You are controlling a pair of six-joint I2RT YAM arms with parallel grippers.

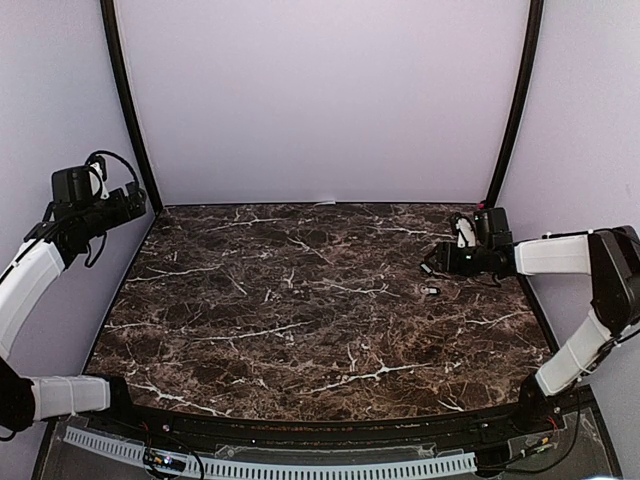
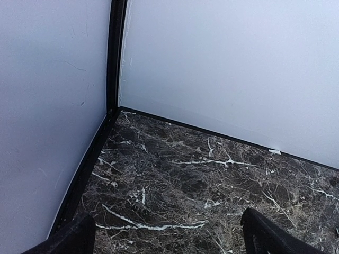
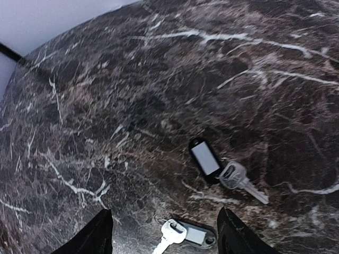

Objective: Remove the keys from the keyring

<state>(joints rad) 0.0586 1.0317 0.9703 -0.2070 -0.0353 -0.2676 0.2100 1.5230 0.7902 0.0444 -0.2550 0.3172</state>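
In the right wrist view two key sets lie on the dark marble table. One is a silver key joined to a black tag with a white label. The other silver key and its black tag lie on the table below the fingers of my open right gripper. The thin rings hardly show. In the top view the right gripper is at the right side, with one key set just in front of it. My left gripper is raised at the far left, open and empty.
White walls with black corner posts close in the table at the back and on both sides. The left gripper is close to the left wall and the back left corner. The right arm's white forearm stretches along the right edge.
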